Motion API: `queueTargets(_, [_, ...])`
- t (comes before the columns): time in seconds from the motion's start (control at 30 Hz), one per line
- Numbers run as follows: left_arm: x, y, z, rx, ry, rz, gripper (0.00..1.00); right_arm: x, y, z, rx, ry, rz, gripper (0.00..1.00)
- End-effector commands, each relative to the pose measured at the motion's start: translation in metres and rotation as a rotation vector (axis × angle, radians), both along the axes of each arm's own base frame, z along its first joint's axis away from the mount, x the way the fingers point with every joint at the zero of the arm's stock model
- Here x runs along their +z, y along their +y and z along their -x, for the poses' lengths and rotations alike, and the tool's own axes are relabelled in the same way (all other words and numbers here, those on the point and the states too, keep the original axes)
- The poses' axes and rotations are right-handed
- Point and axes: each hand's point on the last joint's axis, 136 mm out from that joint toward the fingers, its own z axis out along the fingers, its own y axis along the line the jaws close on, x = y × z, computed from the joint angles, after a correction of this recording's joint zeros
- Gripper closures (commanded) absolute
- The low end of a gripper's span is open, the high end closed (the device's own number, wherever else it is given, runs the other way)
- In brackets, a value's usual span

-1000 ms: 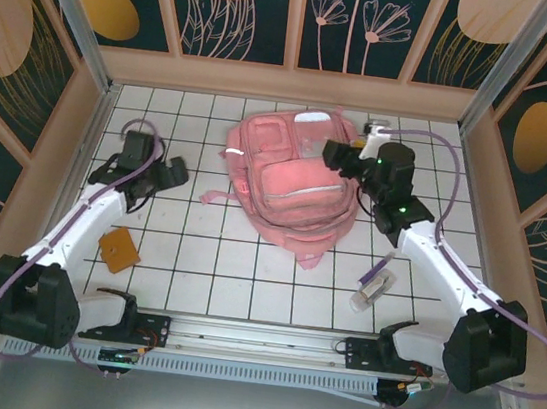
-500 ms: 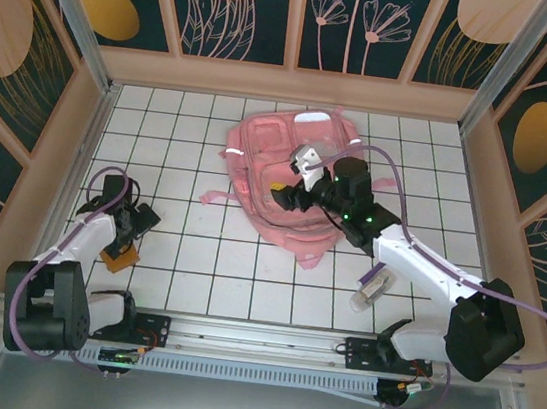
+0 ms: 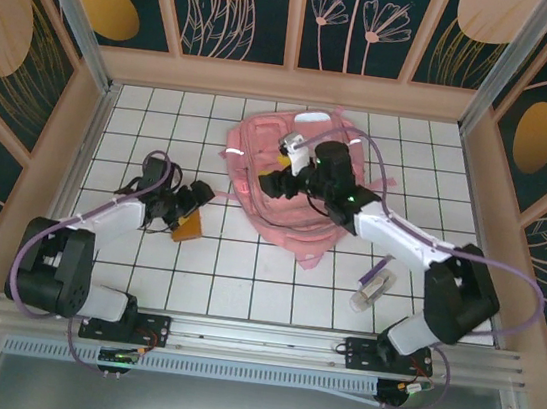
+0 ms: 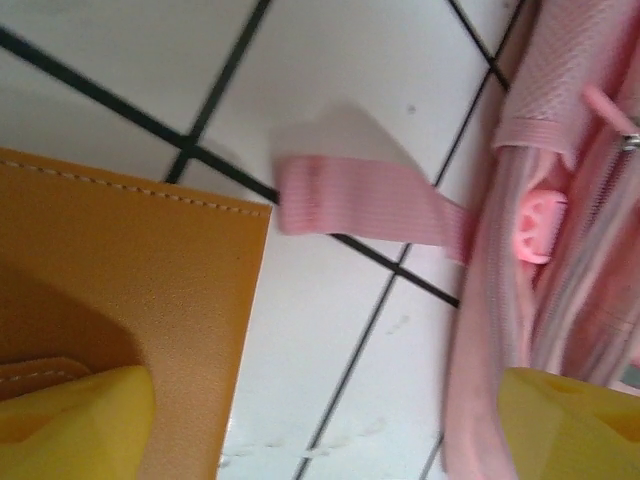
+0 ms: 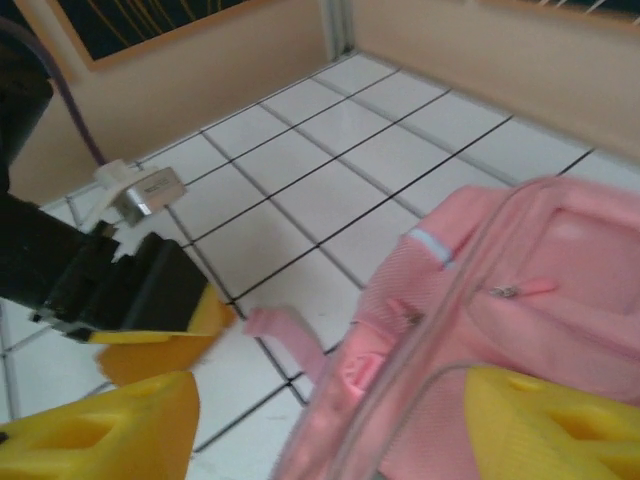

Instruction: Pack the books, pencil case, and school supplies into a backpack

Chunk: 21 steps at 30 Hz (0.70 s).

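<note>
Rests one finger (image 4: 70, 420) of the wide-spread left gripper (image 3: 193, 204) on the yellow-orange book (image 3: 187, 227) just left of the pink backpack (image 3: 260, 152) (pinning or merely touching, cannot tell), probably to slide it in. Hovers over the backpack with the right gripper (image 3: 270, 184), fingers apart and empty, likely to spread the opening.

Backpack (image 3: 295, 192): soft pink cloth, matt, mesh-textured panels.
Strap (image 4: 365, 205): woven pink webbing, ribbed.
Buckle (image 4: 541, 215): pink plastic, smooth.
Book (image 4: 130, 275): orange cover, matt, fine-grained, stitched edge.
Counter (image 3: 234, 272): white tiles, smooth, faintly glossy.
</note>
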Motion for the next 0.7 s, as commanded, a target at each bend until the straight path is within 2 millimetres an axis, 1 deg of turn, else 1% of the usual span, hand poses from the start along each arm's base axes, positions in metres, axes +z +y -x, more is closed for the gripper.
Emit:
queueTargets(0.0, [0.037, 0.003, -0.015, 0.049, -0.025, -0.001, 0.12, -0.001, 0.035, 0.012, 0.105, 0.3, -0.113, 0.39])
queueTargets(0.03, [0.043, 0.01, -0.016, 0.064, -0.024, -0.034, 0.12, -0.009, 0.045, 0.012, 0.119, 0.373, -0.114, 0.41])
queueTargets(0.07, [0.046, 0.017, -0.015, 0.087, -0.013, -0.064, 0.12, -0.015, 0.054, 0.013, 0.137, 0.431, -0.114, 0.42])
queueTargets(0.13, [0.049, 0.038, -0.01, 0.141, 0.003, -0.11, 0.13, -0.033, 0.072, 0.013, 0.165, 0.56, -0.097, 0.43])
queueTargets(0.2, [0.039, 0.06, 0.003, 0.201, 0.044, -0.124, 0.18, -0.046, 0.089, 0.016, 0.201, 0.635, -0.069, 0.44])
queueTargets(0.23, [0.031, 0.07, 0.011, 0.221, 0.064, -0.124, 0.22, -0.05, 0.1, 0.018, 0.219, 0.654, -0.047, 0.45])
queueTargets(0.27, [0.025, 0.074, 0.016, 0.224, 0.074, -0.128, 0.24, -0.054, 0.109, 0.02, 0.226, 0.658, -0.017, 0.45])
queueTargets(0.3, [0.016, 0.076, 0.023, 0.209, 0.087, -0.141, 0.29, -0.064, 0.116, 0.021, 0.224, 0.67, 0.03, 0.45])
queueTargets(0.33, [0.008, 0.071, 0.028, 0.169, 0.095, -0.132, 0.34, -0.072, 0.125, 0.025, 0.23, 0.68, 0.072, 0.45])
queueTargets(0.4, [-0.01, 0.053, 0.036, 0.078, 0.118, -0.053, 0.42, -0.092, 0.136, 0.031, 0.243, 0.72, 0.137, 0.45])
queueTargets(0.43, [-0.019, 0.044, 0.039, 0.049, 0.139, -0.008, 0.44, -0.1, 0.142, 0.031, 0.254, 0.734, 0.156, 0.45])
queueTargets(0.47, [-0.025, 0.039, 0.041, 0.031, 0.147, 0.016, 0.46, -0.107, 0.146, 0.029, 0.258, 0.742, 0.17, 0.45])
queueTargets(0.5, [-0.032, 0.038, 0.042, 0.022, 0.157, 0.022, 0.51, -0.116, 0.148, 0.026, 0.251, 0.76, 0.187, 0.45])
queueTargets(0.53, [-0.039, 0.041, 0.044, 0.027, 0.174, 0.002, 0.52, -0.132, 0.151, 0.023, 0.245, 0.784, 0.211, 0.45])
queueTargets(0.6, [-0.05, 0.046, 0.049, 0.024, 0.197, -0.035, 0.57, -0.147, 0.155, 0.016, 0.229, 0.806, 0.245, 0.45])
queueTargets(0.67, [-0.06, 0.048, 0.056, 0.025, 0.225, -0.048, 0.61, -0.161, 0.158, 0.015, 0.228, 0.838, 0.271, 0.46])
